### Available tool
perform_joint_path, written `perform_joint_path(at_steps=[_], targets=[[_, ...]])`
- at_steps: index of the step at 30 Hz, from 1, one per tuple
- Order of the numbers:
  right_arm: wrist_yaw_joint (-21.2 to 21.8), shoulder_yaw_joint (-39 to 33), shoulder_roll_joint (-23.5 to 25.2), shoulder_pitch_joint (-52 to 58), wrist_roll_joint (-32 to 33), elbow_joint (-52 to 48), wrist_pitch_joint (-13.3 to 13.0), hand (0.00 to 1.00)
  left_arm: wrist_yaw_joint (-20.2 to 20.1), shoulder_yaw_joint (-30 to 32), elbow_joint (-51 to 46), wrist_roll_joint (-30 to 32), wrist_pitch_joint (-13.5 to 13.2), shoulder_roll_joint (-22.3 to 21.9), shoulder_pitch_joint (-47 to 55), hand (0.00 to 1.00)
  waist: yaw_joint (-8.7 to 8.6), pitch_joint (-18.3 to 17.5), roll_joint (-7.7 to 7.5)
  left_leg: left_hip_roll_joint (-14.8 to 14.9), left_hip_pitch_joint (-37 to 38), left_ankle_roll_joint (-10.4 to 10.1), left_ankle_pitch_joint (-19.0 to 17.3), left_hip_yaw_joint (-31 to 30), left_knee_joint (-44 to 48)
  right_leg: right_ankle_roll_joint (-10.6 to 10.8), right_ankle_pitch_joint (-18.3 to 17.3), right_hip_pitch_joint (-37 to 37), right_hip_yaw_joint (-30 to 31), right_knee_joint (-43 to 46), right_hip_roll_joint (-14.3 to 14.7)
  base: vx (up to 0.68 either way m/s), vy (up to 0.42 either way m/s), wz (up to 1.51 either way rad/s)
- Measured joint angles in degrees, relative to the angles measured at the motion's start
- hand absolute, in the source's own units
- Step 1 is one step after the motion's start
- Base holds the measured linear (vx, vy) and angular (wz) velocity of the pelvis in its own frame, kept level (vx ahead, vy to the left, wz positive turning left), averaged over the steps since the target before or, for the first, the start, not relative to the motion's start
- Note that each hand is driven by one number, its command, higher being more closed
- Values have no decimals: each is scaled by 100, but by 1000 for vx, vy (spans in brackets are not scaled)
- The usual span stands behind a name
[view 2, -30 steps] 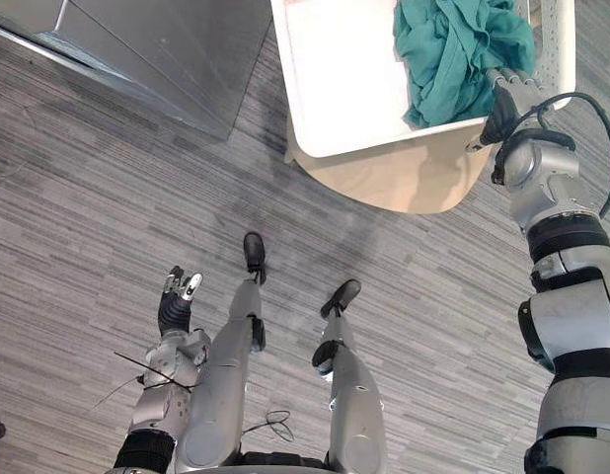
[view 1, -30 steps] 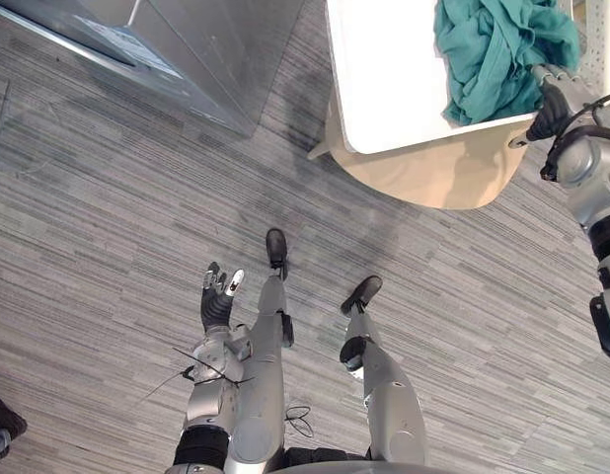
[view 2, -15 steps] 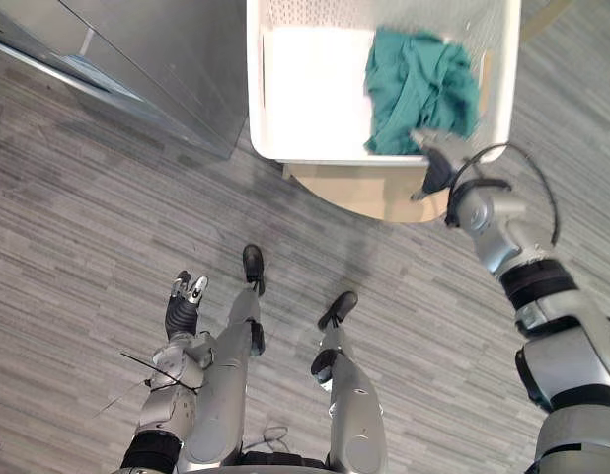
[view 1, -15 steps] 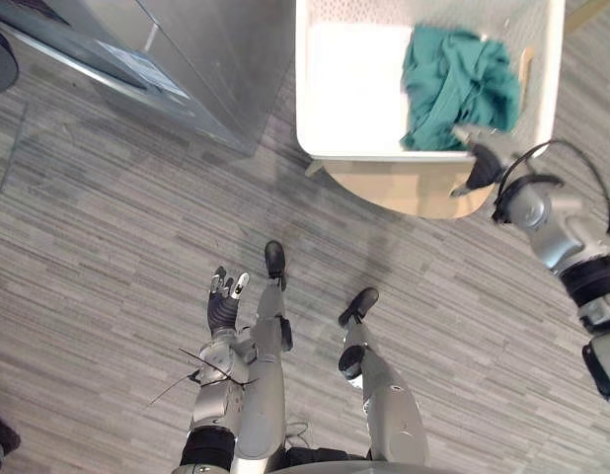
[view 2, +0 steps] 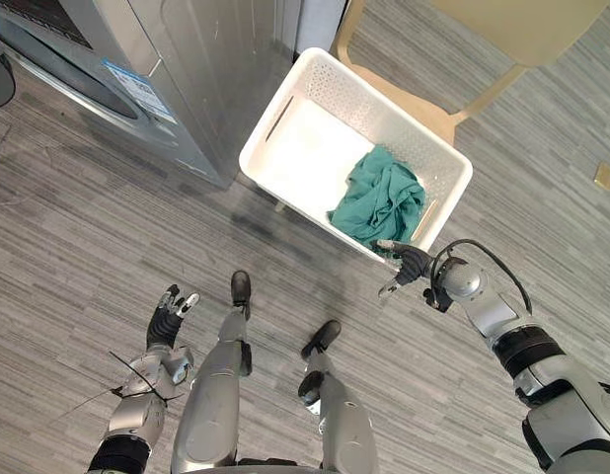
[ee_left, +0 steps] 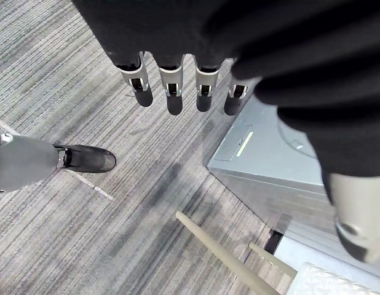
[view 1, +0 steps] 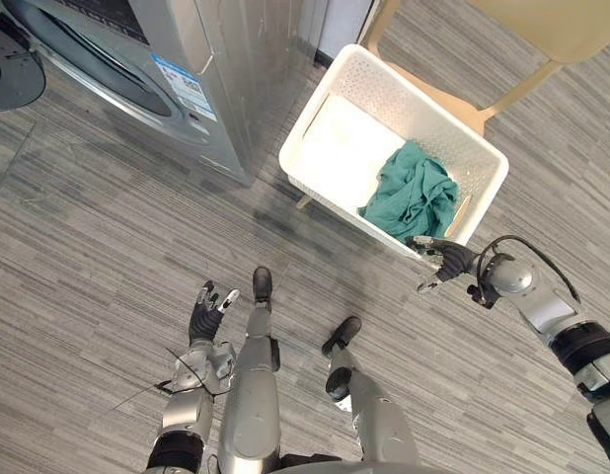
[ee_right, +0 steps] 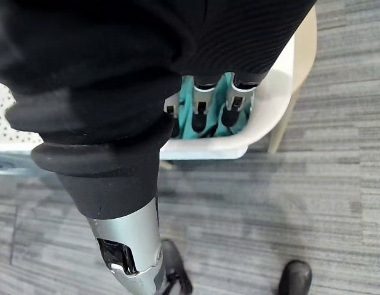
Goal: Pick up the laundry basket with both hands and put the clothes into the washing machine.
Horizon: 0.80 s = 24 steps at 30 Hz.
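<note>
The washing machine (view 1: 137, 59), silver-grey with a dark front opening, stands at 11 o'clock in the head views. On its front panel sits 1 label (view 1: 184, 81) in blue, white and orange; its print is too small to read. The floor (view 1: 108, 227) is grey carpet in fine lengthwise stripes and runs across the whole scene.

At 1 o'clock the white perforated laundry basket (view 1: 330, 94) rests on the seat of a pale wooden chair (view 1: 461, 111), close beside the machine's side wall. A teal garment (view 1: 412, 193) lies crumpled inside it, in the end of the basket toward 4 o'clock.

The right hand (view 1: 440, 263) hangs at the basket's 5 o'clock corner, fingers inside the rim, thumb outside. Its fingers (ee_right: 234, 98) are straight and spread, its thumb apart, and it holds nothing; whether the tips touch the white wall cannot be told.

The left hand (view 1: 206, 308) is at 7 o'clock, low over the carpet and well apart from the basket. Its fingers (ee_left: 171, 92) are straight and loose, with nothing in them.
</note>
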Motion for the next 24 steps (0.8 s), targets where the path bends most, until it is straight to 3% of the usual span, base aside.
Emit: perform_joint_path(at_steps=[5, 16, 24], targets=[[-125, 67, 0, -615, -94, 701, 42, 0, 5, -57, 204, 0, 4, 118, -46, 0, 6, -1, -2, -28, -10, 90, 67, 6, -5, 9, 6, -3, -1, -25, -17, 40, 17, 1], [-540, -90, 16, -1424, -291, 1476, 29, 0, 21, -131, 203, -4, 1, 141, -62, 0, 5, 0, 0, -38, -39, 88, 84, 38, -66, 9, 7, -95, 57, -41, -23, 34, 20, -3], [-1243, -375, 121, -2117, -784, 2132, -47, 0, 46, -168, 203, -6, -14, 74, -63, 0, 11, 15, 22, -35, -29, 85, 106, 105, -107, 13, 15, -153, 130, -42, -22, 23, 28, -5]])
